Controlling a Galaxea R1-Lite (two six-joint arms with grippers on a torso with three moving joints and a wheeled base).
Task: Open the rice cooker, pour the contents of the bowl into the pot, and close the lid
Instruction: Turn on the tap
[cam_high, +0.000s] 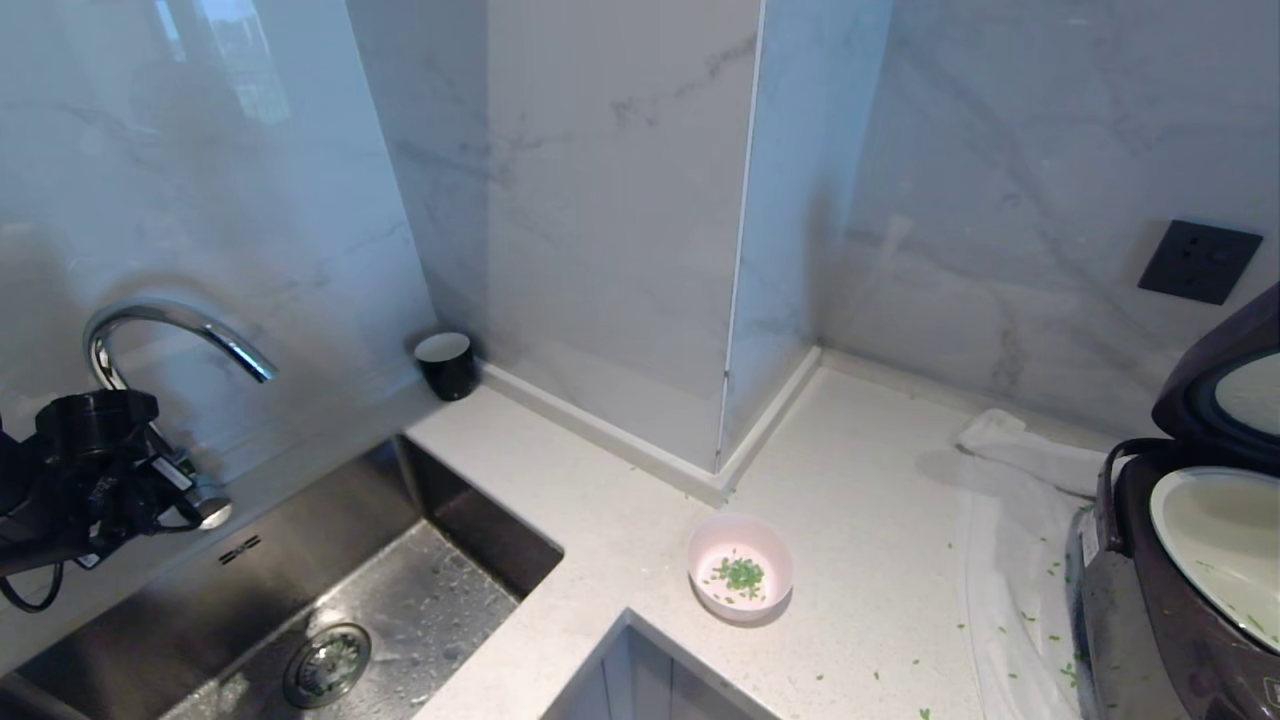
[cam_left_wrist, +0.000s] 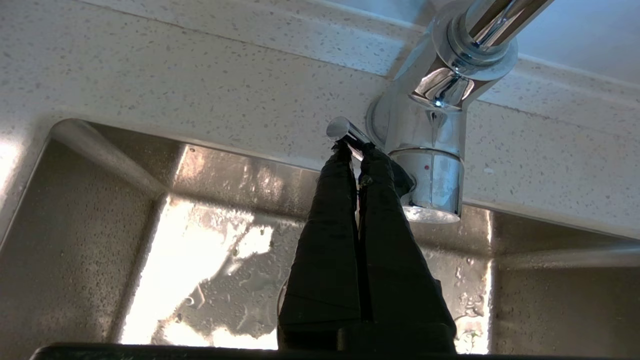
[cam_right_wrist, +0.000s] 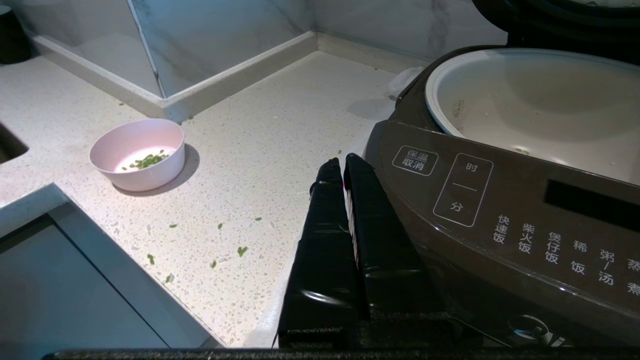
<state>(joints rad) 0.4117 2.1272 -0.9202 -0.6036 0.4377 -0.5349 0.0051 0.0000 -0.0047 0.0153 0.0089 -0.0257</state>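
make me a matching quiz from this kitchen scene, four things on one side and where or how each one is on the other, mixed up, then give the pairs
Things:
1. bowl
2. lid
3. black cup
4. left gripper

Places or states:
A. raised open, white underside showing
B. shut, fingertips at the faucet lever over the sink
C. on the counter near its front edge, a few green bits inside
D. against the wall, on the ledge beside the sink

Pairs: 1-C, 2-A, 3-D, 4-B
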